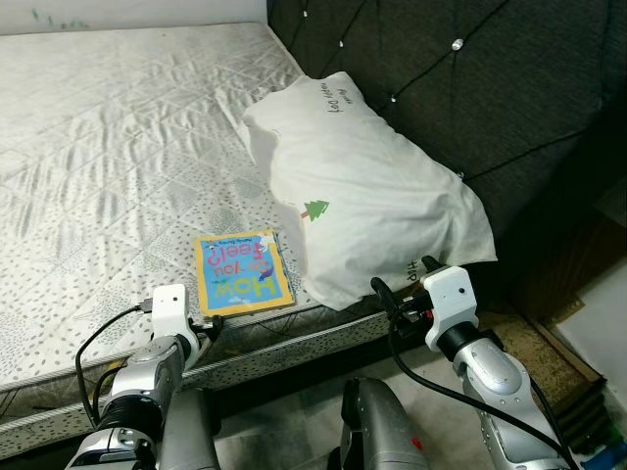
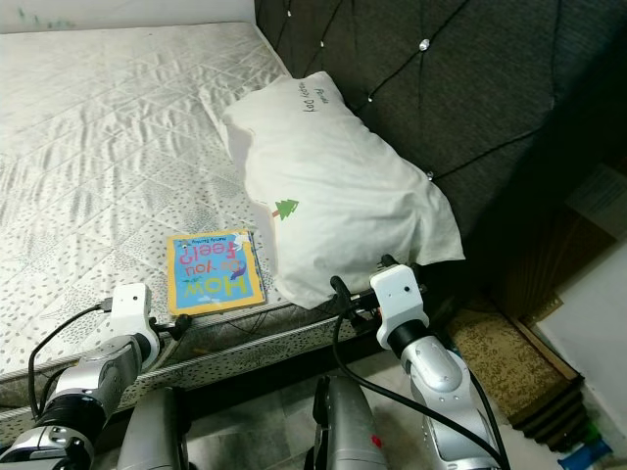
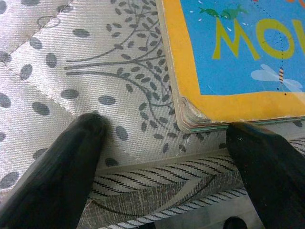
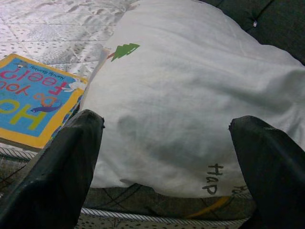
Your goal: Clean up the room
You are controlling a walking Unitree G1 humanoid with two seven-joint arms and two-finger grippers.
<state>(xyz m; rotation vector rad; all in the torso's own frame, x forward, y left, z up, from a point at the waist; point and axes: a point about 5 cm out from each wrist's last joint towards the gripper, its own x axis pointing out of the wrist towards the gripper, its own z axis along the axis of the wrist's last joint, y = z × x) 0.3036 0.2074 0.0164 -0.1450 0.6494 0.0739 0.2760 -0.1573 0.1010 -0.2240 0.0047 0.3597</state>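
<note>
Looking down from the robot's head, a bare mattress (image 1: 108,147) with a quilted grey leaf print covers most of the scene, and a dark tufted headboard (image 1: 490,88) stands along its right side. A large white pillow (image 1: 367,191) lies against the headboard, printed with a small green tree and some handwriting-style lettering. Just beside the pillow, near the mattress edge closest to the robot, lies a thin children's book (image 1: 243,272) with a yellow border and blue cover, flat and face up; its right edge sits close against the pillow.

Both silver arms reach toward the mattress edge. The left gripper (image 3: 164,138) hovers at the near corner of the book, its two black fingers (image 3: 71,157) spread wide apart and holding nothing; one finger is over the mattress fabric, the other just beyond the book's worn corner. The right gripper (image 4: 167,129) is in front of the near end of the pillow, its fingers also spread wide and empty, with the pillow seen between them.

Brown flooring or matting (image 1: 534,352) shows to the right of the bed.
</note>
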